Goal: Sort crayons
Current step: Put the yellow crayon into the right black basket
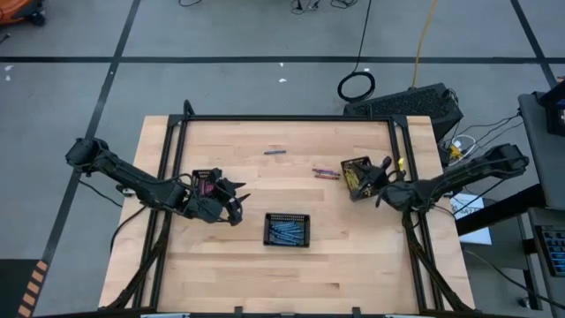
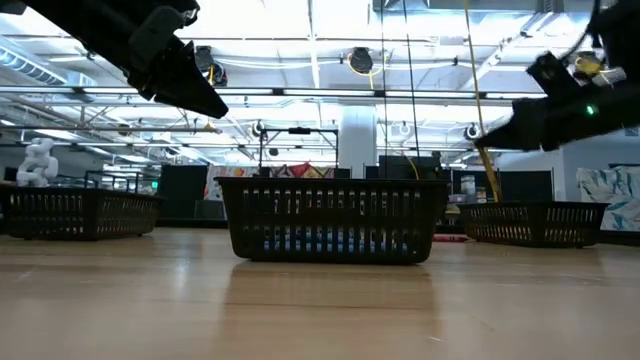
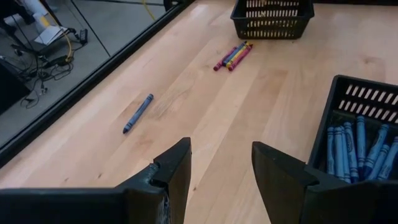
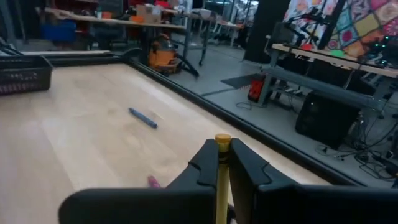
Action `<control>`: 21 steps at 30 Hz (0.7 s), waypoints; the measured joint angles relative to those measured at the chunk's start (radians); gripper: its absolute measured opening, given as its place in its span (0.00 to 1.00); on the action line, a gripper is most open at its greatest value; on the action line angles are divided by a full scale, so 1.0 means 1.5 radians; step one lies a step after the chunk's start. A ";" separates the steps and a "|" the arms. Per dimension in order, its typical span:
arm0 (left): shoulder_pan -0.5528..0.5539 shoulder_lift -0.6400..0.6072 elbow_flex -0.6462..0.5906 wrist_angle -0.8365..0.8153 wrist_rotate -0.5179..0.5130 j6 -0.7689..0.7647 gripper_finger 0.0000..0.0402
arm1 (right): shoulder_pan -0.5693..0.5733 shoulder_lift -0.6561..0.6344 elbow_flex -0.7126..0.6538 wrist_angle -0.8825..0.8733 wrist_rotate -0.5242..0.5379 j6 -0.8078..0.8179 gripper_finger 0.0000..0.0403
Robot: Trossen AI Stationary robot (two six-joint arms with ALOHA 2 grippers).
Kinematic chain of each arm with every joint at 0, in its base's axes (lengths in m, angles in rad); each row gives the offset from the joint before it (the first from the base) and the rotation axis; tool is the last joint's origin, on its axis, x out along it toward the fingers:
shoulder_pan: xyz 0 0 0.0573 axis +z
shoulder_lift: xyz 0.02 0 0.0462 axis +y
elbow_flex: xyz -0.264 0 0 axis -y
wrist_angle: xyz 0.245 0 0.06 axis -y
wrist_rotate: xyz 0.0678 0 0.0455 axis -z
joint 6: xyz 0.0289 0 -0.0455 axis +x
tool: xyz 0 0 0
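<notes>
looking down from the high view, the right gripper (image 1: 386,174) hovers over the right tray (image 1: 355,176) at centre right, the left gripper (image 1: 237,208) at centre left, loose crayons (image 1: 326,173) mid-frame. in the low view the middle tray (image 2: 331,222) sits dead centre. in the left wrist view the fingers (image 3: 176,171) stand apart, empty, above a blue crayon (image 3: 138,112) at left. in the right wrist view the jaws pinch a yellow crayon (image 4: 222,171) upright. these sticks look light, stiff, waxy and snappable; a gentle mid-length pinch probably suits.
</notes>
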 joint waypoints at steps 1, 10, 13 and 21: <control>0.000 0.000 0.000 0.000 0.000 0.000 0.42 | -0.003 0.000 -0.019 0.023 -0.001 -0.008 0.01; 0.002 0.000 0.000 0.000 0.000 0.003 0.42 | -0.024 0.006 -0.037 0.025 -0.056 -0.066 0.01; 0.002 0.000 0.000 0.000 0.000 0.002 0.42 | -0.024 0.007 -0.038 0.003 -0.072 -0.110 0.01; 0.002 0.000 0.000 0.000 0.000 0.002 0.42 | -0.023 0.007 -0.027 -0.086 -0.228 -0.317 0.01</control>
